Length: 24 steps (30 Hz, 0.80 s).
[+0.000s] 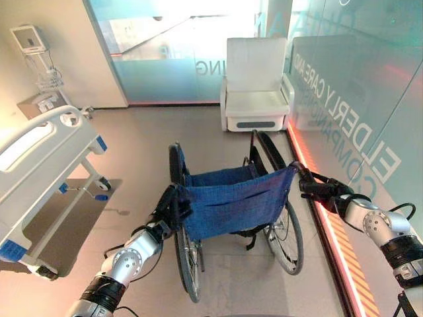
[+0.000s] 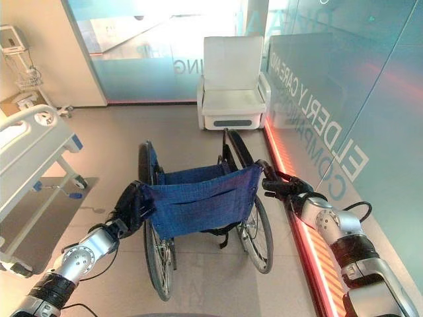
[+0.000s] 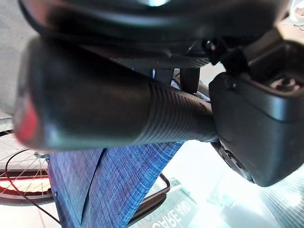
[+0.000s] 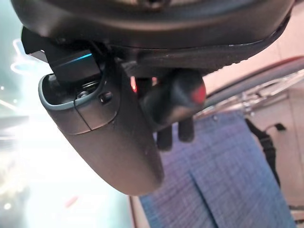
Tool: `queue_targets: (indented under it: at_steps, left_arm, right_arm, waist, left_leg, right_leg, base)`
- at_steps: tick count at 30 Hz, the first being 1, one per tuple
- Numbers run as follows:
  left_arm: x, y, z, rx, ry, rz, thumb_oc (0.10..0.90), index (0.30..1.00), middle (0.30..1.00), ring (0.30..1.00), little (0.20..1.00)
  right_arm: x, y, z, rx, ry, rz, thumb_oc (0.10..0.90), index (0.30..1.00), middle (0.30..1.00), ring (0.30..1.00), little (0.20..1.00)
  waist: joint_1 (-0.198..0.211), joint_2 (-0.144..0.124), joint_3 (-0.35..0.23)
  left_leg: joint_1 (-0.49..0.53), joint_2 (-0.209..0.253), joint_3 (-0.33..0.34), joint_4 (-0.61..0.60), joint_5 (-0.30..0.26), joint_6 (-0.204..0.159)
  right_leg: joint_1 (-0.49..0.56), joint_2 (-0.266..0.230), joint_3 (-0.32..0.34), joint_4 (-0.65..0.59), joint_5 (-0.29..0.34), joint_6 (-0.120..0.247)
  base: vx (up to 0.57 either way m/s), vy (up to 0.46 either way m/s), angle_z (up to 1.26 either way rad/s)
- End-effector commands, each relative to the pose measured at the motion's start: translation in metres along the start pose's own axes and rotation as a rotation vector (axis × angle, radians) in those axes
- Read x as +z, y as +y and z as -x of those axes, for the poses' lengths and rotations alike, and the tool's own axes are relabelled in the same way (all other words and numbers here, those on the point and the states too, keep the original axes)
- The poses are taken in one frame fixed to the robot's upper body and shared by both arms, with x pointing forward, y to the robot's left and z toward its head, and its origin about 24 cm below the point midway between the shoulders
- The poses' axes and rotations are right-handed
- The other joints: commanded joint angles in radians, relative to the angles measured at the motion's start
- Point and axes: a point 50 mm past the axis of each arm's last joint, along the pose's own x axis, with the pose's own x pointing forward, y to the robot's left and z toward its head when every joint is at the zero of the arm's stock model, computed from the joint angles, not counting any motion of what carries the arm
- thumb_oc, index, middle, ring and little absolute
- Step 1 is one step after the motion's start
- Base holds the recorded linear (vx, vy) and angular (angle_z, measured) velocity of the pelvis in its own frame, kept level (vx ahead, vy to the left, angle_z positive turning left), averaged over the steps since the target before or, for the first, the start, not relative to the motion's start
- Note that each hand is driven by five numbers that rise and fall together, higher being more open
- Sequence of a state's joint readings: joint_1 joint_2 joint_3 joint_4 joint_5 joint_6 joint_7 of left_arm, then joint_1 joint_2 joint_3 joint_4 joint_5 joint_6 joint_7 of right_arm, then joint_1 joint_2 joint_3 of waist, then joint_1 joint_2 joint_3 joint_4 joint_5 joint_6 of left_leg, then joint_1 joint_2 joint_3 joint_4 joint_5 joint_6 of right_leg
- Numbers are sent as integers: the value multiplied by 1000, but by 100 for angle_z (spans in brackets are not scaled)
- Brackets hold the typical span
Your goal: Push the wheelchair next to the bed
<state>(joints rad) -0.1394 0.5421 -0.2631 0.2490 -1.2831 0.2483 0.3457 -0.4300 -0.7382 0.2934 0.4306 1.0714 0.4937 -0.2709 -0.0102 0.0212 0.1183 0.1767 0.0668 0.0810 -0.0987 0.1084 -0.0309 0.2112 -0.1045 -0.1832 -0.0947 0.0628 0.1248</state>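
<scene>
Hands: left hand [image 1: 173, 206] and right hand [image 1: 316, 185] each wrapped round a push handle of the wheelchair [image 1: 232, 198].
Progress: grip made — bed [image 1: 41, 155] well apart, off to the left; pushing remains.

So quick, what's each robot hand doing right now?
Left hand: shut on the wheelchair's left push handle.
Right hand: shut on the right push handle.
</scene>
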Motion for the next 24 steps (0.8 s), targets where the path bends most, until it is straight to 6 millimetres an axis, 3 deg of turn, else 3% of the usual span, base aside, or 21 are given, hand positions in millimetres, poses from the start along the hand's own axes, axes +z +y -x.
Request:
queue_targets:
  at_steps: [1, 7, 10, 13, 15, 19, 21, 23, 24]
  left_arm:
    - [64, -165, 15, -595, -248, -19, 400, 300, 300, 300, 300]
    - [94, -156, 9, -506, -326, -141, 400, 300, 300, 300, 300]
    - [112, -153, 7, -466, -364, -214, 400, 300, 300, 300, 300]
    - [131, -151, 5, -432, -385, -263, 400, 300, 300, 300, 300]
    - [139, -148, 0, -402, -393, -295, 400, 300, 300, 300, 300]
    - [143, -151, -8, -370, -397, -349, 400, 300, 300, 300, 300]
    - [145, -151, -8, -365, -400, -363, 400, 300, 300, 300, 300]
    - [147, -149, -7, -357, -413, -373, 400, 300, 300, 300, 300]
    - [149, -150, -7, -355, -418, -374, 400, 300, 300, 300, 300]
  right_arm:
    - [51, 182, 40, 918, -75, -217, 400, 300, 300, 300, 300]
    - [47, 187, 37, 900, -58, -251, 400, 300, 300, 300, 300]
    - [44, 189, 34, 909, -44, -251, 400, 300, 300, 300, 300]
    - [41, 183, 31, 919, -34, -234, 400, 300, 300, 300, 300]
    - [45, 181, 29, 933, -15, -210, 400, 300, 300, 300, 300]
    - [61, 181, 27, 928, -25, -153, 400, 300, 300, 300, 300]
    - [65, 176, 26, 916, -34, -123, 400, 300, 300, 300, 300]
    - [72, 171, 27, 899, -50, -81, 400, 300, 300, 300, 300]
    - [75, 169, 27, 891, -58, -68, 400, 300, 300, 300, 300]
  waist:
    - [63, -51, -37]
    - [75, -39, -21]
    - [69, -25, -2]
    - [55, -10, 28]
    - [53, -7, 35]
    - [29, -22, 40]
    - [22, -33, 43]
    - [-2, -53, 47]
    - [-12, -50, 50]
  left_leg:
    - [66, -133, -26, 33, -185, 64]
    - [27, -146, -23, 129, -221, 92]
    - [2, -153, -37, 173, -231, 118]
    - [-17, -161, -57, 215, -240, 127]
    - [-15, -165, -55, 220, -239, 116]
    - [25, -197, -83, 220, -274, 106]
    - [40, -216, -101, 232, -303, 99]
    - [69, -238, -128, 251, -344, 94]
    - [82, -231, -142, 263, -361, 93]
  right_leg:
    - [34, 3, -50, 55, -101, -18]
    - [-13, -45, -61, 200, -146, -12]
    - [-87, -78, -40, 391, -167, -4]
    - [-204, -101, 4, 645, -104, -11]
    - [-242, -111, 7, 705, -81, -15]
    - [-287, -61, 11, 448, -47, 3]
    - [-302, -58, -3, 303, 16, 31]
    - [-346, -37, 37, 128, 109, 64]
    - [-355, -28, 52, 99, 127, 63]
  base:
    - [39, 118, 14]
    - [29, 137, 8]
    - [36, 200, 4]
    - [48, 162, 16]
    - [185, 132, 18]
    - [325, -40, 7]
    - [350, -130, -9]
    - [502, -207, -1]
    - [493, -213, 2]
